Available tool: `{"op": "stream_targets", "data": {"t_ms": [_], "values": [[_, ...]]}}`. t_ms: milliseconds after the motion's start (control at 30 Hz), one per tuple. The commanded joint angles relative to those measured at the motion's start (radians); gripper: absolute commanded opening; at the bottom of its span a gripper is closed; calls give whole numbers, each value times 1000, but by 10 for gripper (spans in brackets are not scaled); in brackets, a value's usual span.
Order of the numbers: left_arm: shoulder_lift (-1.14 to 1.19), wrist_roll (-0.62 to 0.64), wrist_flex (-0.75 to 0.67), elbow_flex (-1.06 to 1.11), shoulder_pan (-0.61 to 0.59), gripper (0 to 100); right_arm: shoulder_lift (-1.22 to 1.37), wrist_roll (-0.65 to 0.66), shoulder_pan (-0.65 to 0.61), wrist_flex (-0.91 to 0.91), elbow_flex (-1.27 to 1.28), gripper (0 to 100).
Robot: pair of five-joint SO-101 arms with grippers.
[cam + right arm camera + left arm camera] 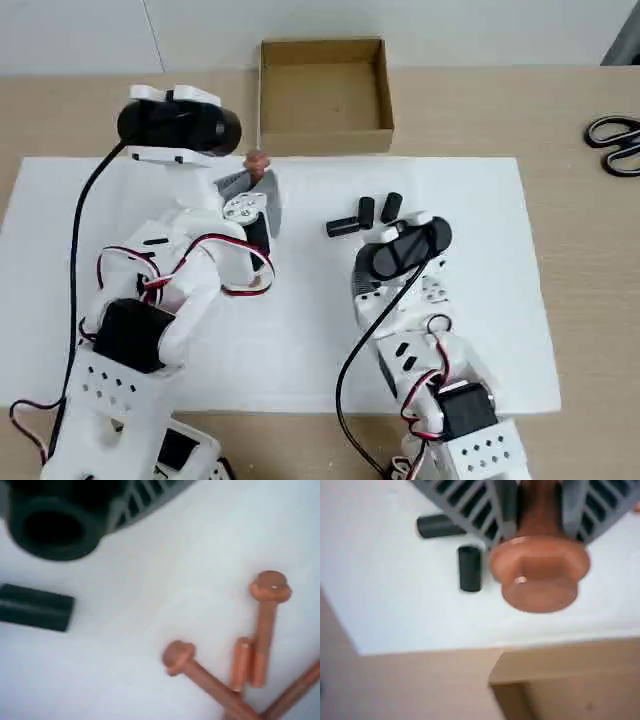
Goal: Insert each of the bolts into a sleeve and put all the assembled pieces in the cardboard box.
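1. You have bright, even light from overhead in the high view, and the white sheet comes out nearly washed out.
2. Shadows on it are soft and faint.
3. In your left wrist view, a small glint sits on the head of the bolt.

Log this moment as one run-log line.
left gripper: shut on bolt | right gripper: shut on sleeve | spare bolts, spare sleeves: on white sheet | cardboard box: empty

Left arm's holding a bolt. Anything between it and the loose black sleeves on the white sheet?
Nothing visible. The copper-coloured plastic bolt in the left gripper's fingers is near the white sheet's edge. The short black cylindrical sleeves lie apart from it, only bare sheet between.
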Motion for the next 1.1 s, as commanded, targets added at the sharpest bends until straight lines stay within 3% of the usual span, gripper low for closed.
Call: {"op": "stream_targets", "data": {"t_ms": [0,333,667,1067], "values": [[-29,11,-49,-7,60,6,-21,-26,-44,-35,5,4],[-31,98,-166,156,140,6,-21,-29,-159,-31,5,4],[-31,124,-351,278,137,6,-21,-84,-160,-30,0,4],[-23,124,-443,340,140,6,-21,-100,-160,-30,0,4]]}}
